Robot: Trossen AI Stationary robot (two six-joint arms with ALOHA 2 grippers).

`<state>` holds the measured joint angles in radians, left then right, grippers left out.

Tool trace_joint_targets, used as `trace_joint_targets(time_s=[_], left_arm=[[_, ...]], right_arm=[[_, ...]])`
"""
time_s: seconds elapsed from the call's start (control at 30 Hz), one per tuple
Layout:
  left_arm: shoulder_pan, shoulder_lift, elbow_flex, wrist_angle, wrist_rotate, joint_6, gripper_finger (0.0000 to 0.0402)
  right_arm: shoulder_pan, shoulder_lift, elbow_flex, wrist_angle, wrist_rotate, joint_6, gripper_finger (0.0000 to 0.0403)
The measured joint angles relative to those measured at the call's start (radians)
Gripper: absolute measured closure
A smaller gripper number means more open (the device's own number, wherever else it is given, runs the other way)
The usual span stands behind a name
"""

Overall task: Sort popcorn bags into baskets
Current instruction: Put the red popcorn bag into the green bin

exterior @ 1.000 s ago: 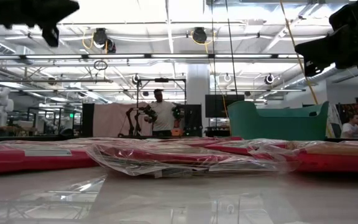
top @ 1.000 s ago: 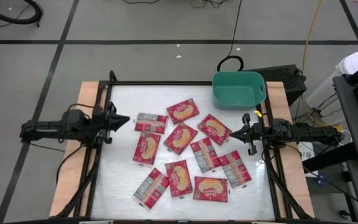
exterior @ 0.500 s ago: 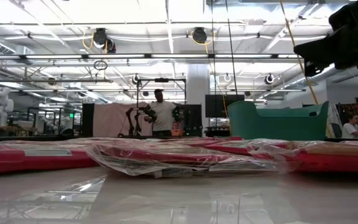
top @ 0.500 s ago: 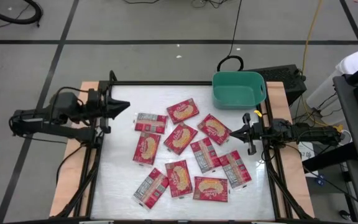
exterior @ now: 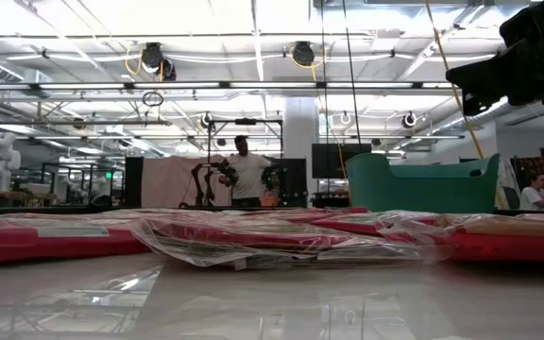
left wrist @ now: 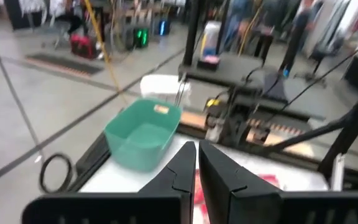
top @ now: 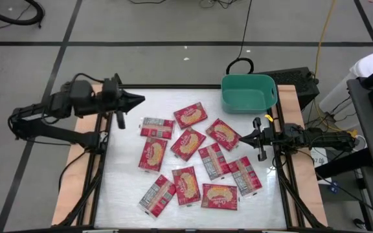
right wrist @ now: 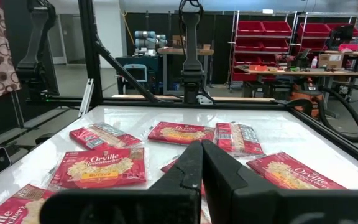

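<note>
White tabletop (top: pixel 125 162) on my screen, framed in black rails, with workshop floor all around and a person standing way back in the low view. So the teal basket (top: pixel 248 92) sits at the far right corner of the table, and from straight overhead I see nothing in it, just bare green bottom. All the popcorn bags (top: pixel 188 144) are loose on the table in a scatter across the middle, about ten of them, most showing the red front, a few flipped to the grey-white back, some touching or overlapping at the edges. None are in the tub. My left gripper (top: pixel 138 99) hangs over the far left part of the table, fingers pinched together with nothing between them, pointing toward the pile and well apart from the nearest bag. The right gripper (top: pixel 241 138) sits at the right side, fingers pressed shut and empty too, its tip well above the bags.
</note>
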<state>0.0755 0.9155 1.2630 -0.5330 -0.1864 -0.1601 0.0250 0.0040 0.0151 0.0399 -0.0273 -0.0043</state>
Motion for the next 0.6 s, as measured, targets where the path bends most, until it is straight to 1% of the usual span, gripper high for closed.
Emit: trace_joint_targets(time_s=[0.07,0.23,0.3,0.37,0.43,0.53,0.6], left_arm=[[0.005,0.027,0.006,-0.027,-0.001,-0.010,0.0378],[0.008,0.079,-0.011,-0.028,-0.015,-0.035,0.0378],[0.010,0.110,-0.013,-0.044,-0.023,-0.063,0.0378],[0.009,0.138,-0.014,-0.082,-0.024,-0.115,0.0378],[0.009,0.165,-0.014,-0.116,-0.022,-0.172,0.0378],[0.009,0.201,-0.014,-0.185,-0.023,-0.291,0.0378],[0.008,0.222,-0.014,-0.232,-0.023,-0.372,0.0378]], right_arm=[[0.000,0.000,0.000,0.000,0.001,0.000,0.0403],[0.000,0.000,0.000,0.000,0.023,0.001,0.0403],[0.000,0.000,0.000,0.003,0.055,0.074,0.0403],[0.000,0.000,0.000,0.020,0.089,0.191,0.0403],[0.000,0.001,0.000,0.055,0.132,0.264,0.0403],[0.000,0.001,0.029,0.077,0.133,0.305,0.0403],[0.000,0.015,0.065,0.038,0.134,0.326,0.0403]])
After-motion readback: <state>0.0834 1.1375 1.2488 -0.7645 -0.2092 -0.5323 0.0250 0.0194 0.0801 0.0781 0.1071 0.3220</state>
